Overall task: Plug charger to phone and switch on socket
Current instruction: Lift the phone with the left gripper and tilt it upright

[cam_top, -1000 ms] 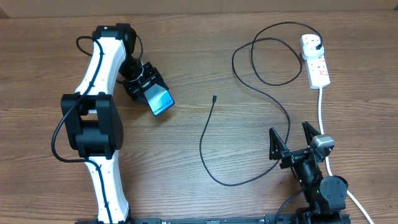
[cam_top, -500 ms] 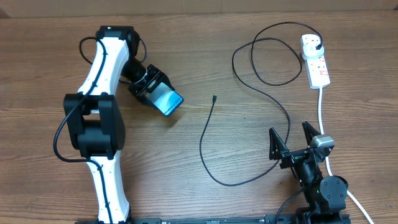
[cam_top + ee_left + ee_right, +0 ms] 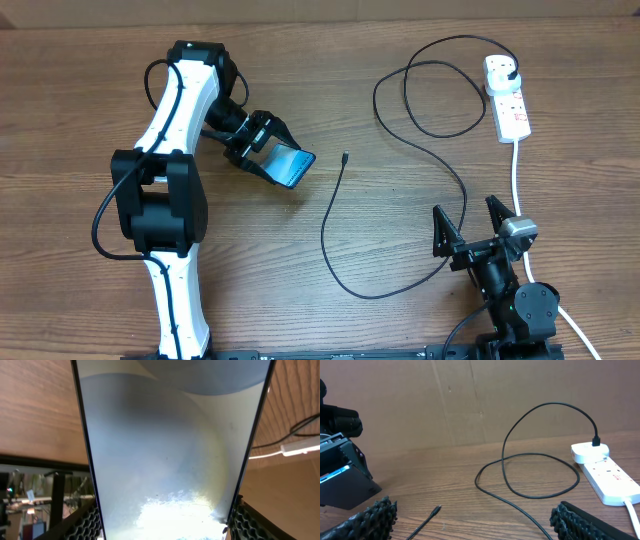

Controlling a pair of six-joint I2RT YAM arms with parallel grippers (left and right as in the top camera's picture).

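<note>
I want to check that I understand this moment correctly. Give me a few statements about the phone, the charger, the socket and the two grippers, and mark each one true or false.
1. The left gripper holds the phone. True.
2. The connector tip of the charger is plugged into the phone. False: it lies on the table, apart from the phone.
3. The charger's other end is connected at the socket. True.
4. The right gripper is shut on the charger. False: its jaws are open and hold nothing.
5. The phone lies flat on the table next to the socket. False: it is in the left gripper, far from the socket.
</note>
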